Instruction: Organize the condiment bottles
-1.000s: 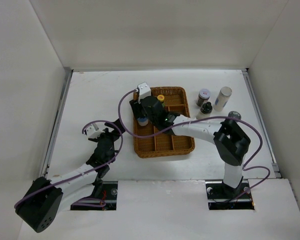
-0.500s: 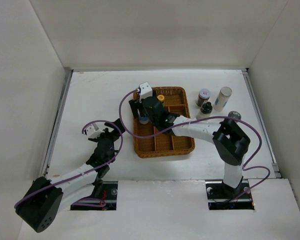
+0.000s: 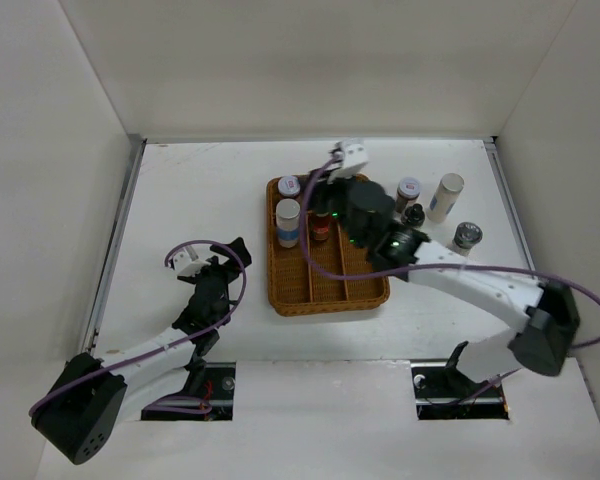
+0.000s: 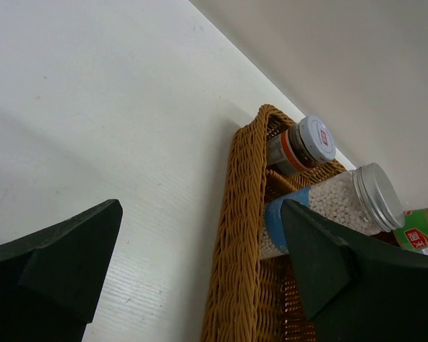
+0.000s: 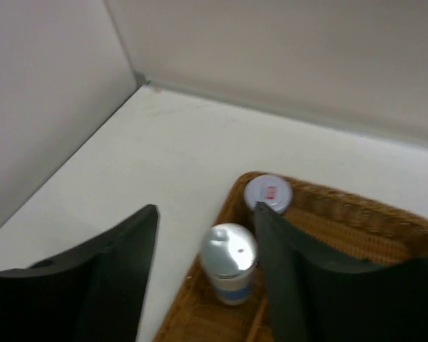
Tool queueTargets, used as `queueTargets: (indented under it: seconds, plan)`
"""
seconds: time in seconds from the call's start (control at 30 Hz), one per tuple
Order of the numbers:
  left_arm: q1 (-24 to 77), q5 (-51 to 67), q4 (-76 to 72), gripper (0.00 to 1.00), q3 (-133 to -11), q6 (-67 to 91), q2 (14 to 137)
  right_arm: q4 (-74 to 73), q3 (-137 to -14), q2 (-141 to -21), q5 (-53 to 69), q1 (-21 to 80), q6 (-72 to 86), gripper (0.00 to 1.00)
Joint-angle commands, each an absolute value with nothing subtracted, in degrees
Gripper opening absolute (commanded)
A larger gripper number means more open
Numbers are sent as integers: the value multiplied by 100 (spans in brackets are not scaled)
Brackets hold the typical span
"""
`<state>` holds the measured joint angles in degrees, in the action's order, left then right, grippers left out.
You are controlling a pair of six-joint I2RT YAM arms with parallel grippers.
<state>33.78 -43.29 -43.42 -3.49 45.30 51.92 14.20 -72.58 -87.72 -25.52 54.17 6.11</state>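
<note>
A brown wicker tray (image 3: 372, 290) holds a white blue-labelled shaker (image 3: 288, 222) upright in its left column, with a short silver-lidded jar (image 3: 288, 186) behind it. A red-labelled sauce bottle (image 3: 321, 224) stands beside them, partly hidden by my right arm. My right gripper (image 3: 318, 195) hovers open and empty above the tray's back. In the right wrist view the shaker (image 5: 230, 260) and the jar (image 5: 268, 192) lie below its fingers (image 5: 128, 256). My left gripper (image 3: 225, 258) rests open left of the tray; its wrist view shows the tray wall (image 4: 242, 235), shaker (image 4: 335, 206) and jar (image 4: 307, 142).
Right of the tray on the table stand a short jar (image 3: 408, 190), a dark black-capped bottle (image 3: 414, 213), a second white shaker (image 3: 445, 196) and a grey-topped grinder (image 3: 467, 235). White walls enclose the table on three sides.
My right gripper opened around the blue-labelled shaker in the tray's left column, then rose and swung back to the right. The shaker stays upright in the tray. The left arm has not moved.
</note>
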Motion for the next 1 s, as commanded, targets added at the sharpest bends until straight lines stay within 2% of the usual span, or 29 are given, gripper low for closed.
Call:
queueTargets:
  seconds: [0.0,0.07,0.1,0.17,0.2,0.3,0.4,0.57,0.97]
  plan:
    - [3379,-4271,-4518,96,-325,4588,5133,1249,-6472,-7711,-2970,4814,1159,55]
    - [3388,-4271,-4500,96,-325,4588,5107,846,-5883,-7087,-3163,4471,1519,41]
    - [3397,-4271,-4500,96,-325,4588,5106,626,-5593,-6762,-3321,4269,1686,38]
    - [3406,-4271,-4526,96,-334,4588,5141,239,-5048,-6182,-3672,3803,1959,39]
    - [3423,-4263,-4526,96,-343,4588,5150,63,-4819,-5935,-3770,3540,2056,44]
    - [3449,-4245,-4526,96,-343,4588,5150,-508,-4509,-5730,-3561,2784,2355,75]
    - [3458,-4236,-4526,96,-352,4588,5150,-790,-4570,-6177,-2981,2413,2399,91]
    - [3467,-4236,-4509,96,-360,4588,5159,-765,-4807,-7126,-2813,2158,2408,96]
    - [3476,-4236,-4526,96,-396,4588,5317,52,-5238,-8375,-2400,1666,2355,93]
